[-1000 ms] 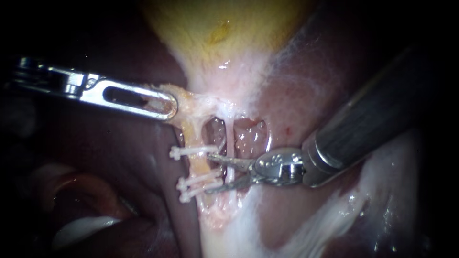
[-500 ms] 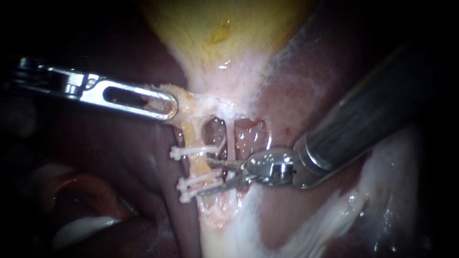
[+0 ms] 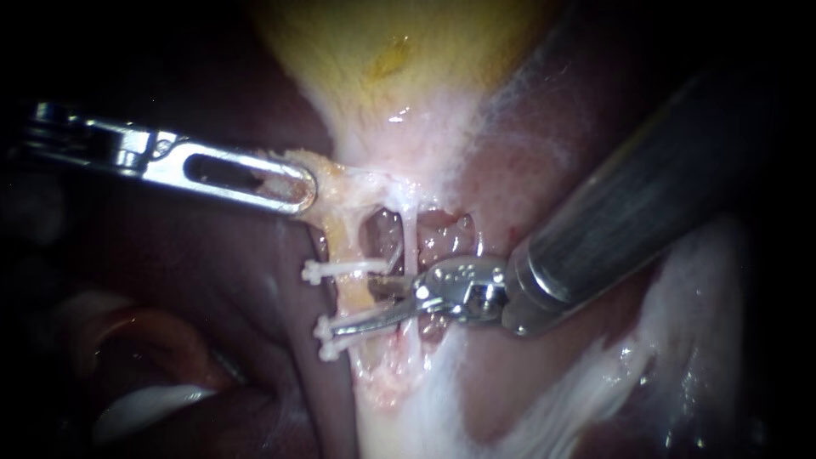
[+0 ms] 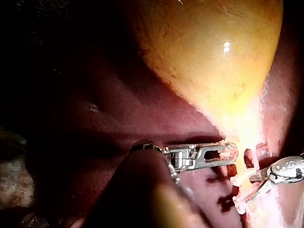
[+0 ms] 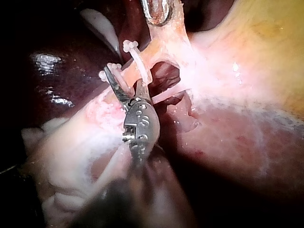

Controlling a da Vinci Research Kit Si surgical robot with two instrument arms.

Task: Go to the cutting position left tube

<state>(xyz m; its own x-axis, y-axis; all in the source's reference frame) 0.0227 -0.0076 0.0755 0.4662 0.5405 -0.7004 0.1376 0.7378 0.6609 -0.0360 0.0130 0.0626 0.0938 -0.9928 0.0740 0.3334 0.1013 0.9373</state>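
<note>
As it advanced, right instrument (image 3: 353, 308) seemingly straddles left tube (image 3: 344, 246).

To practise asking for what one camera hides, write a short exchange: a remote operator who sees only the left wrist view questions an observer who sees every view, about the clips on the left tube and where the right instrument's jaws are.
Operator: How many clips are on the left tube?
Observer: The endoscope view shows three on the left tube: a single clip nearer the gallbladder and a pair of clips farther from it.
Operator: Where are the right instrument's jaws?
Observer: The right instrument has its open jaws at the tube, between the single clip and the pair. One jaw lies close along the pair.
</note>
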